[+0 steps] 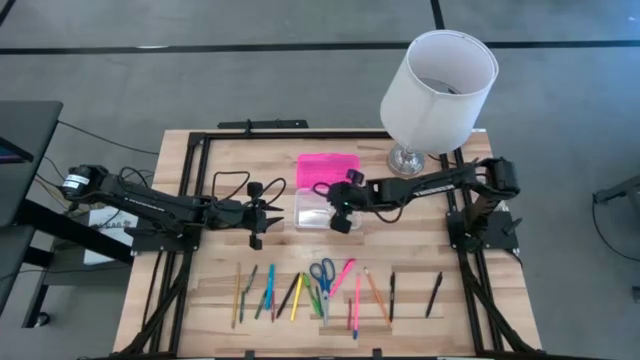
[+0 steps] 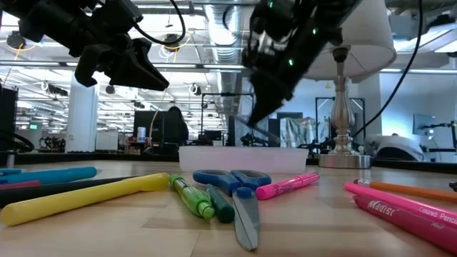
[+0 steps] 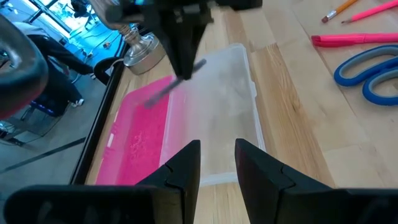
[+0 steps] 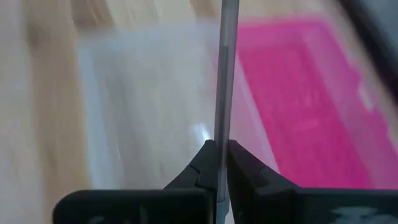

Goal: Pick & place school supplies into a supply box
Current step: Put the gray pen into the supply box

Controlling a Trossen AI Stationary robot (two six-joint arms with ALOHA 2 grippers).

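The supply box lies open at the table's middle, its pink lid [image 1: 327,168] on the far side and its clear base [image 1: 312,212] on the near side. My right gripper [image 1: 341,212] hovers over the clear base [image 3: 217,112], shut on a thin grey pen [image 4: 224,81]. To the box's left my left gripper [image 1: 255,218] stands open and empty, its fingers [image 3: 186,165] pointing at the box. The other school supplies [image 1: 320,290], pens, pencils and blue-handled scissors [image 2: 235,182], lie in a row near the table's front edge. My right gripper pinches the grey pen [image 4: 219,155] between its two fingers, the shaft lying crosswise to them and sticking out on both sides. The fingers slant down from the table's right side. The pen is lifted clear, held over the open box.
A lamp with a white shade [image 1: 440,85] stands on a silver foot [image 2: 345,158] at the table's far right, just behind my right arm. Black frame rails [image 1: 190,170] run along the table's left, right and far sides. Bare wood lies between the box and the row of supplies.
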